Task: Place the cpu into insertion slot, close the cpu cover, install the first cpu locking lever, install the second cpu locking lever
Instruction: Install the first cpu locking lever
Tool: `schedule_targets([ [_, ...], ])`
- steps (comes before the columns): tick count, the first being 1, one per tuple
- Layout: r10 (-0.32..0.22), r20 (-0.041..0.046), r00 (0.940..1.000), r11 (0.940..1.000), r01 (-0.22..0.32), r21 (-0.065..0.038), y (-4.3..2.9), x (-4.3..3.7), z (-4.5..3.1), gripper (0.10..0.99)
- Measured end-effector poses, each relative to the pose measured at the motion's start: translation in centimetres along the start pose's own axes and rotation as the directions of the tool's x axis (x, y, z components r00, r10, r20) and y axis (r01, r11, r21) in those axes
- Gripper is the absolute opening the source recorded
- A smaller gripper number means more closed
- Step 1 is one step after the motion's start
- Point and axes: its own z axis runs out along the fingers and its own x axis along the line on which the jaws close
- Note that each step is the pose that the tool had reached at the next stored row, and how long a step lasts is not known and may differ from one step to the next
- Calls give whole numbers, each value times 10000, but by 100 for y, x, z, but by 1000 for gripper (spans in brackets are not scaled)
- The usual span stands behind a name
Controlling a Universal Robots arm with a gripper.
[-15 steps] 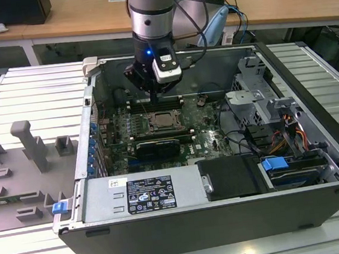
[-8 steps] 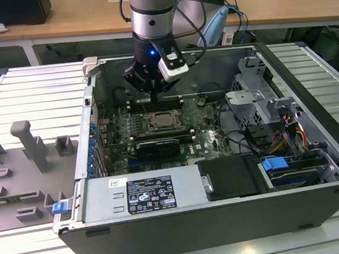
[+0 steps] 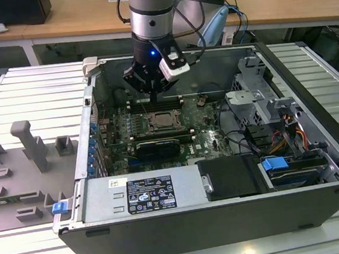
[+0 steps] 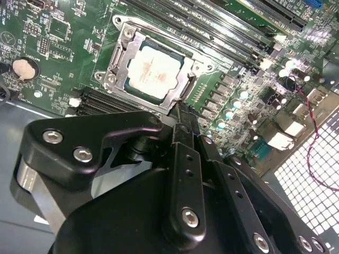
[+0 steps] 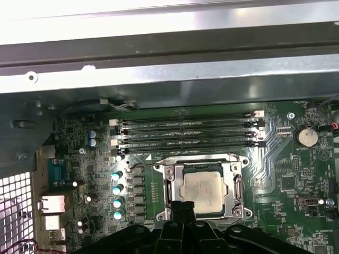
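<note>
The small flat square cpu [image 4: 154, 71] with its dull silver-grey top lies seated in the square insertion slot [image 3: 165, 122] on the green circuit board [image 5: 286, 174], just beside the long black memory slots [image 5: 190, 132]. The thin silver cpu cover [image 4: 121, 55] appears to lie flat around the chip, its window framing it. Placing and covering therefore look done, and the work in hand is judged to be the locking levers. The black gripper [image 4: 183, 108] hangs low inside the open grey computer case [image 3: 167, 224]. Its jaws look pressed together with nothing between them, and its tip hovers well above the socket, clear of the cover's rim. Seating a lever would call for a fine push along the socket's side and a press down under its catch, with little room to slip. The levers themselves are thin wire and hard to make out against the frame, and the gripper's own body hides the near side of the socket in both wrist views
</note>
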Motion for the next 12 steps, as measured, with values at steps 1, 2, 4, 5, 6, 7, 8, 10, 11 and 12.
schedule_targets([
  [1,-8,8,10000,10000,8,-2,-1,5,1,106],
  [2,-18,18,10000,10000,18,-9,-4,13,1,106],
  [4,-26,30,10000,10000,26,-30,-5,22,3,106],
  [5,-30,38,10000,10000,30,-41,-7,34,4,106],
  [6,-33,49,10000,10000,33,-60,-9,62,5,106],
  [7,-33,59,10000,10000,34,-80,-13,103,6,106],
  [8,-34,66,10000,10000,34,-92,-15,138,7,106],
  [10,-42,76,10000,9999,43,-109,-22,235,12,106],
  [11,-48,111,9999,9999,50,-115,-26,287,15,106],
  [12,-56,262,9996,9999,59,-126,-29,335,20,106],
])
